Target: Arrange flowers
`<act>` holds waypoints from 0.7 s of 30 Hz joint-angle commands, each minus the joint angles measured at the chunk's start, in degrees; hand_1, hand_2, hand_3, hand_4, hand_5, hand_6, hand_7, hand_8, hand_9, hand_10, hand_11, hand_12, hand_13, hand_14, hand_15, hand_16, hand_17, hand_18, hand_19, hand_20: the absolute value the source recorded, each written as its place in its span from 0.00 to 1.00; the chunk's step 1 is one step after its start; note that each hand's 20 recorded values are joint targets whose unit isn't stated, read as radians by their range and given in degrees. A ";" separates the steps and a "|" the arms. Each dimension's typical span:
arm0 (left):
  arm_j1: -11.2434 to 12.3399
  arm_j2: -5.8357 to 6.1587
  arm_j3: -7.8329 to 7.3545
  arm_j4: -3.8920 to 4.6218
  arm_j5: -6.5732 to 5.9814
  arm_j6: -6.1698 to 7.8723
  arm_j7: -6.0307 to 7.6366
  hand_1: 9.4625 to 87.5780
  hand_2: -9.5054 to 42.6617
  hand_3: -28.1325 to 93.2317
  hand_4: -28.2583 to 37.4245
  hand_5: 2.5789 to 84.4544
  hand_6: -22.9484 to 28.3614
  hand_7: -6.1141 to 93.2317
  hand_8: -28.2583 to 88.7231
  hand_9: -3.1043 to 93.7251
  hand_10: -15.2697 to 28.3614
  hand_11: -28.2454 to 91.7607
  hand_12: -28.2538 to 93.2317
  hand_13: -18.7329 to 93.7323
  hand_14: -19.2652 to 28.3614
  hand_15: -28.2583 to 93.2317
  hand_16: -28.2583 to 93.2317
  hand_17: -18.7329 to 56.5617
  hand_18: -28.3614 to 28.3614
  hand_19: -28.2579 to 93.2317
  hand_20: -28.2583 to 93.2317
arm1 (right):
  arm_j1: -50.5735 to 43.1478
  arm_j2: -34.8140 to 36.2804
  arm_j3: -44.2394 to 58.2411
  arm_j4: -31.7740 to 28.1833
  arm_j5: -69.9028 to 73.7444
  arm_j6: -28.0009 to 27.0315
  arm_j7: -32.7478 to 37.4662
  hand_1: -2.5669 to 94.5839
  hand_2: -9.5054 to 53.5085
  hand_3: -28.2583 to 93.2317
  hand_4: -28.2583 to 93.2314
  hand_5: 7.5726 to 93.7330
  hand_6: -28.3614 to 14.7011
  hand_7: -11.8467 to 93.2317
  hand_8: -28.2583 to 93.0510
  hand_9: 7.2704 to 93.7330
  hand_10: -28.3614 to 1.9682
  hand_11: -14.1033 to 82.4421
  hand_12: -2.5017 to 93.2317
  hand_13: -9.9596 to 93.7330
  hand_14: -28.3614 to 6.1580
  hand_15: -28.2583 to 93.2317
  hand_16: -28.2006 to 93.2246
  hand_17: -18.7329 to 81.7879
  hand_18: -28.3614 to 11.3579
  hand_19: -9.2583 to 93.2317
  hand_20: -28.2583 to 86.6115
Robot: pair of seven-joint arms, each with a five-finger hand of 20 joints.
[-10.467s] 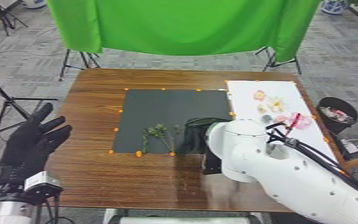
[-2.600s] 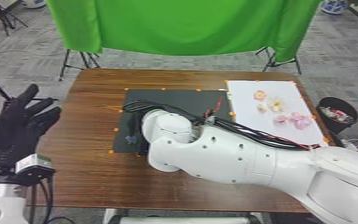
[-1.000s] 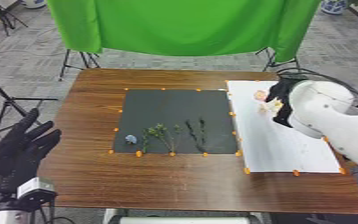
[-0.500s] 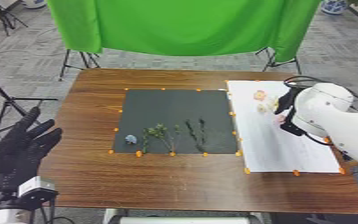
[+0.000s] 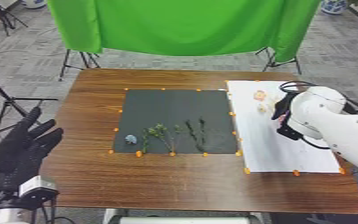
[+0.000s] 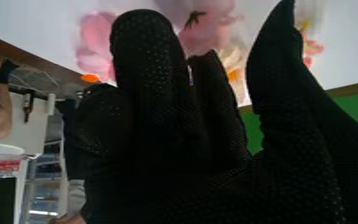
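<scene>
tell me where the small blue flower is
In the head view, the small blue flower lies on the black sheet, by its near left corner, just left of the green stems.

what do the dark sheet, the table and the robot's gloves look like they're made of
Dark sheet: matte, card or felt perhaps, flat and without shine. Table: wood or wood-look laminate, with brown grain and a slight sheen. Gloves on the left hand and right hand: black fabric, dotted texture.

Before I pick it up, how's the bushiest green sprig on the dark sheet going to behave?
The green sprig looks light, given its thin stems. Held low, it might droop at its bushier top. With its branches spread, it seems unlikely to roll.
</scene>
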 commanded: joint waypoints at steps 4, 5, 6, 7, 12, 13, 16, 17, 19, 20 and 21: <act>-0.70 -2.00 -0.05 0.26 1.57 -0.98 -2.44 0.26 0.32 0.75 0.12 0.38 0.60 0.14 0.18 0.35 0.79 0.45 0.33 0.35 0.98 0.69 0.13 0.15 1.00 0.67 0.23 | -1.68 -0.54 -0.55 0.48 0.39 -0.12 1.22 0.46 0.07 0.85 0.04 0.59 0.58 0.25 0.15 0.73 0.29 0.30 0.17 0.85 0.50 0.68 0.33 0.73 0.36 1.00 0.39; -1.09 -2.86 -0.21 0.22 2.48 -1.23 -3.74 0.26 0.32 0.75 0.12 0.38 0.60 0.14 0.18 0.35 0.79 0.45 0.33 0.35 0.98 0.69 0.13 0.15 1.00 0.67 0.23 | -2.30 -0.51 -0.08 0.36 -0.02 -0.46 1.46 0.47 0.07 0.85 0.04 0.60 0.58 0.25 0.15 0.73 0.30 0.30 0.17 0.85 0.50 0.68 0.33 0.73 0.36 1.00 0.39; -0.88 -2.27 -0.08 0.20 1.86 -0.87 -2.88 0.26 0.32 0.75 0.12 0.38 0.60 0.14 0.18 0.35 0.79 0.45 0.33 0.36 0.98 0.69 0.13 0.15 1.00 0.67 0.23 | -1.79 -0.70 -0.66 0.73 -0.21 -0.34 1.16 0.48 0.06 0.85 0.04 0.61 0.57 0.26 0.15 0.73 0.32 0.30 0.17 0.85 0.50 0.68 0.33 0.73 0.36 1.00 0.38; -1.24 -2.81 -0.21 0.25 2.46 -1.28 -3.79 0.26 0.32 0.75 0.12 0.38 0.61 0.14 0.18 0.35 0.79 0.45 0.33 0.35 0.98 0.69 0.13 0.15 1.00 0.67 0.23 | -1.97 -0.40 -0.91 0.56 -0.26 0.23 1.18 0.48 0.06 0.85 0.04 0.62 0.57 0.26 0.15 0.73 0.32 0.30 0.17 0.85 0.50 0.68 0.33 0.73 0.37 1.00 0.38; -0.47 -1.27 -0.08 0.18 0.82 -0.70 -2.08 0.26 0.32 0.75 0.12 0.38 0.61 0.14 0.18 0.35 0.79 0.45 0.33 0.35 0.98 0.69 0.13 0.15 1.00 0.67 0.23 | -1.18 0.13 -4.21 0.67 -3.49 5.45 0.19 0.57 0.01 0.84 0.01 0.67 0.57 0.29 0.23 0.76 0.43 0.31 0.17 0.88 0.57 0.66 0.33 0.75 0.41 1.00 0.35; -0.40 -1.10 -0.04 0.19 0.76 -0.72 -1.92 0.26 0.32 0.75 0.12 0.38 0.61 0.14 0.18 0.35 0.79 0.45 0.33 0.35 0.98 0.69 0.13 0.15 1.00 0.67 0.23 | -0.58 0.54 -5.69 0.46 -4.36 7.09 0.06 0.59 0.00 0.83 0.01 0.69 0.57 0.30 0.25 0.78 0.48 0.29 0.19 0.89 0.58 0.65 0.34 0.76 0.42 1.00 0.35; -0.35 -0.82 0.05 0.22 0.30 -0.52 -1.41 0.26 0.32 0.75 0.12 0.38 0.61 0.14 0.18 0.35 0.79 0.45 0.33 0.36 0.98 0.69 0.13 0.15 1.00 0.67 0.23 | -0.18 1.00 -7.13 0.21 -6.20 8.45 -0.79 0.65 0.00 0.81 0.00 0.75 0.60 0.34 0.27 0.88 0.60 0.21 0.28 0.91 0.65 0.63 0.36 0.77 0.44 1.00 0.37; 0.06 -0.59 -0.09 0.14 0.02 -0.50 -1.02 0.26 0.32 0.75 0.12 0.38 0.61 0.14 0.18 0.35 0.79 0.45 0.33 0.36 0.98 0.69 0.13 0.15 1.00 0.67 0.23 | 0.16 0.95 -7.69 0.30 -6.55 8.94 -0.83 0.66 0.00 0.81 0.00 0.77 0.62 0.35 0.28 0.91 0.63 0.20 0.30 0.92 0.67 0.63 0.37 0.77 0.45 1.00 0.37; -0.38 -0.98 0.08 0.20 0.58 -0.52 -1.88 0.26 0.32 0.75 0.12 0.38 0.61 0.14 0.18 0.35 0.79 0.45 0.33 0.35 0.98 0.69 0.13 0.15 1.00 0.67 0.23 | 0.16 1.31 -8.26 0.06 -7.39 9.96 -0.98 0.68 0.00 0.81 0.00 0.78 0.63 0.36 0.28 0.92 0.65 0.20 0.32 0.93 0.69 0.62 0.38 0.78 0.46 1.00 0.37; -0.02 -0.66 0.14 0.17 0.10 -0.46 -1.15 0.26 0.32 0.75 0.12 0.38 0.61 0.14 0.18 0.35 0.79 0.45 0.33 0.35 0.98 0.69 0.13 0.15 1.00 0.67 0.23 | 0.79 1.23 -8.83 0.18 -7.52 10.26 -1.13 0.68 0.00 0.81 0.00 0.79 0.64 0.37 0.29 0.93 0.66 0.20 0.32 0.93 0.70 0.62 0.39 0.78 0.46 1.00 0.37; -0.27 -1.12 0.05 0.18 0.51 -0.66 -1.74 0.26 0.32 0.75 0.12 0.38 0.61 0.14 0.18 0.35 0.79 0.45 0.33 0.35 0.98 0.69 0.13 0.15 1.00 0.67 0.23 | 0.98 1.59 -9.24 -0.14 -7.68 11.03 -1.07 0.69 0.00 0.81 0.00 0.79 0.64 0.38 0.29 0.94 0.67 0.21 0.32 0.93 0.71 0.62 0.39 0.78 0.46 1.00 0.38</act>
